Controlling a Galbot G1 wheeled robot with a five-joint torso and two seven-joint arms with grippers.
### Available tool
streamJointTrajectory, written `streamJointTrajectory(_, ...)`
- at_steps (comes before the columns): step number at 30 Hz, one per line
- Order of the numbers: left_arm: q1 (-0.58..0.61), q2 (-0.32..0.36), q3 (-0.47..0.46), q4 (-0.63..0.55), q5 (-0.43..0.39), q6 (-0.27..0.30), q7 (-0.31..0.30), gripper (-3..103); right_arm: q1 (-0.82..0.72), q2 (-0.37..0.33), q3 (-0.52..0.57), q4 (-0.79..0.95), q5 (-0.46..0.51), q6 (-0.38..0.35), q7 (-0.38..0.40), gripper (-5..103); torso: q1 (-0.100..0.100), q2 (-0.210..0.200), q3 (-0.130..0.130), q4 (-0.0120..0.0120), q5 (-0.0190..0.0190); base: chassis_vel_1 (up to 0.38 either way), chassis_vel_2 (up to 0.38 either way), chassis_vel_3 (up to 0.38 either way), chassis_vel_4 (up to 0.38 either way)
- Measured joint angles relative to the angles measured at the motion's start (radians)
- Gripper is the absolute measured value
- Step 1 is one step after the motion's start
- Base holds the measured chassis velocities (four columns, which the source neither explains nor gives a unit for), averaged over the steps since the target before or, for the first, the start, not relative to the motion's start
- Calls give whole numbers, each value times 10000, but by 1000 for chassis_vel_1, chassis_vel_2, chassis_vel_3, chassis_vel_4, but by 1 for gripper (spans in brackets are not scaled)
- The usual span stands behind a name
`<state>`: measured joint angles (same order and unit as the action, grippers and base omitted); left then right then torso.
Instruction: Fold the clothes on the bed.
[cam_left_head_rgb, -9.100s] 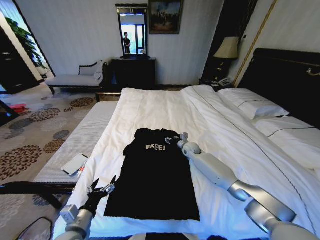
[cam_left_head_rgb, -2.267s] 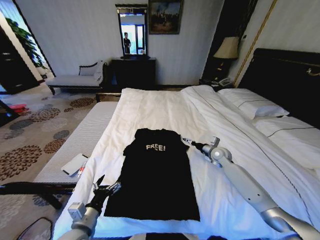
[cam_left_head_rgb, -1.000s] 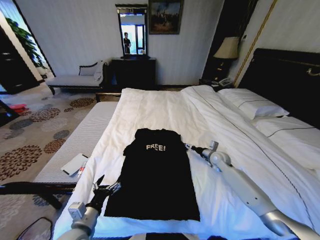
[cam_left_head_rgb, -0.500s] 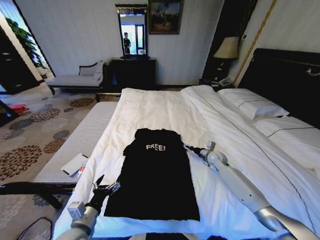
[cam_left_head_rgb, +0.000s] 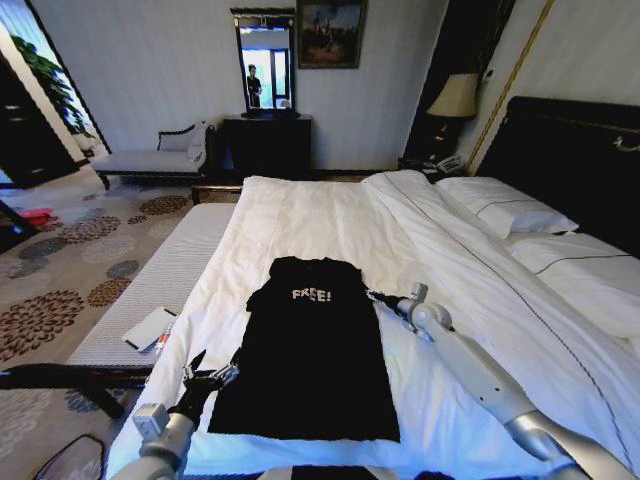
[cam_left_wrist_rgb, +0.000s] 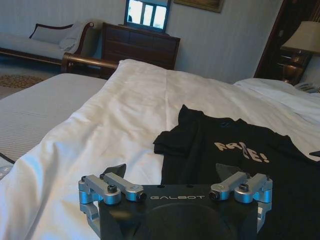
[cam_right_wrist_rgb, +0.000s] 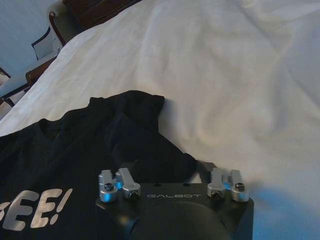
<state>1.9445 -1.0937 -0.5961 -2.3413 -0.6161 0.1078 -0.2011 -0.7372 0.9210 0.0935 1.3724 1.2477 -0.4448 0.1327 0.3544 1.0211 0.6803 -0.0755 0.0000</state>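
The black T-shirt (cam_left_head_rgb: 310, 345) lies flat mid-duvet (cam_left_head_rgb: 330, 215); the right gripper (cam_left_head_rgb: 377, 296), open at its three o'clock sleeve, and the open left gripper (cam_left_head_rgb: 208, 378) risk pinching duvet too.

Head view: we look down across the bed (cam_left_head_rgb: 330, 215) from its side.
Wrist views: we sit low behind each gripper's fingers; both share the black T-shirt (cam_left_wrist_rgb: 240, 155).

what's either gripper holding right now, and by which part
Nothing is held. The left gripper hangs open by the T-shirt's lower left corner; the right gripper is open beside its right sleeve.
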Motion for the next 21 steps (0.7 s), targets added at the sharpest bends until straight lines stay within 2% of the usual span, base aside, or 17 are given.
streamJointTrajectory(3, 8, -16, -10, 0, -17, -1, 0, 100, 32, -6, -18, -21, 4, 50, -61, 53, 0, 0, 0, 0, 0, 0, 0, 0, 0)
streamJointTrajectory(5, 11, -23, -22, -1, -37, -2, 0, 100, 42, -9, -30, -27, 5, 63, -72, 53, 0, 0, 0, 1, 0, 0, 0, 0, 0)
streamJointTrajectory(9, -37, -12, -46, 35, -141, -2, -3, 100, 65, -14, -76, -39, 7, 80, -83, 32, 0, 0, 0, 0, 0, 0, 0, 0, 0)
streamJointTrajectory(12, -89, -6, -22, 48, -162, 0, -15, 100, 61, -15, -90, -41, 4, 82, -83, 26, 0, 0, 0, 0, -1, 0, 0, 0, 0)
streamJointTrajectory(14, -121, -12, 12, 48, -184, 19, -44, 100, 32, -22, -121, -46, -10, 90, -84, 15, 0, 0, 0, 1, 0, 0, 0, 0, 0)
streamJointTrajectory(15, -121, -12, 12, 48, -184, 19, -44, 100, 32, -22, -121, -46, -10, 90, -84, 15, 0, 0, 0, 1, 0, 0, 0, 0, 0)
streamJointTrajectory(17, -125, -15, 45, 56, -185, 29, -57, 100, 21, -31, -127, -54, -14, 96, -84, 4, 0, 0, 0, 0, 0, 0, 0, 0, 0)
streamJointTrajectory(21, -143, -11, 86, 120, -184, 34, -65, 100, 12, -62, -123, -55, -16, 108, -83, 1, 0, 0, 0, 2, 1, 0, 0, 0, 0)
